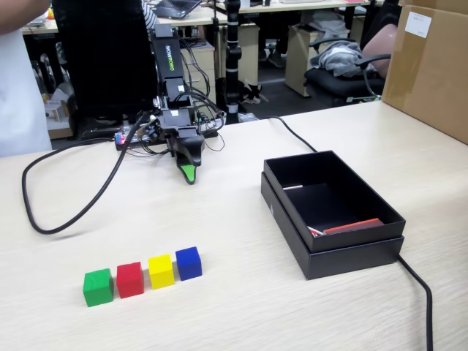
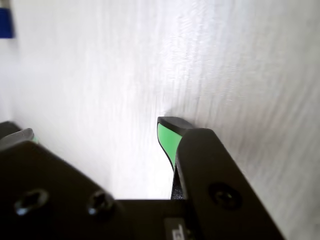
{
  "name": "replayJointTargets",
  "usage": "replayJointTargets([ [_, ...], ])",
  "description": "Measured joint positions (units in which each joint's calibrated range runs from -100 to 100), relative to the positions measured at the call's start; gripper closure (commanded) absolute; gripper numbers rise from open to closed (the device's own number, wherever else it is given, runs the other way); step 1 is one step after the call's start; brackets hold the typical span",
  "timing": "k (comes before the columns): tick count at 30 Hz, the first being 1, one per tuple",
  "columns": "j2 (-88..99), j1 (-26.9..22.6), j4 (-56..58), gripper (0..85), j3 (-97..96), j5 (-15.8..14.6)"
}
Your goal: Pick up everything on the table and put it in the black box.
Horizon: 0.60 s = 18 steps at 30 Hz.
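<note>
The gripper (image 1: 189,175) is hanging tip-down just above the worktop (image 1: 241,307) close to its far edge. In the fixed view only one green-lined tip is showing. In the wrist view a green-lined tip (image 2: 167,135) is showing at centre and the edge of another part at far left, with bare pale wood between them, so the jaws are standing apart and empty.

Four cubes are sitting in a tight row toward the near left part of the worktop: green cube (image 1: 98,287), red cube (image 1: 130,279), yellow cube (image 1: 161,270) and blue cube (image 1: 189,262), each touching or just beside the next. A sliver of blue (image 2: 6,22) is showing at the wrist view's top left edge.

Wide bare wood is lying between the row and the gripper, and between the row and the black box (image 1: 330,245), which is sitting right of centre, nested in its lid, with a red strip (image 1: 353,226) inside.

A black cable (image 1: 66,216) is looping over the left side; another cable (image 1: 418,289) is running from the box to the near edge. A brown carton (image 1: 428,69) is standing at the far right corner.

White lettering on the arm (image 1: 170,62) is too blurred to read.
</note>
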<state>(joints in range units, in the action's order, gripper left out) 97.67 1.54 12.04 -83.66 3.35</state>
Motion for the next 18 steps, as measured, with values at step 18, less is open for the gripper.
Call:
replayJointTargets([
  [18, -68.2, 10.8, 43.4, 37.6, 82.0, 1.8],
])
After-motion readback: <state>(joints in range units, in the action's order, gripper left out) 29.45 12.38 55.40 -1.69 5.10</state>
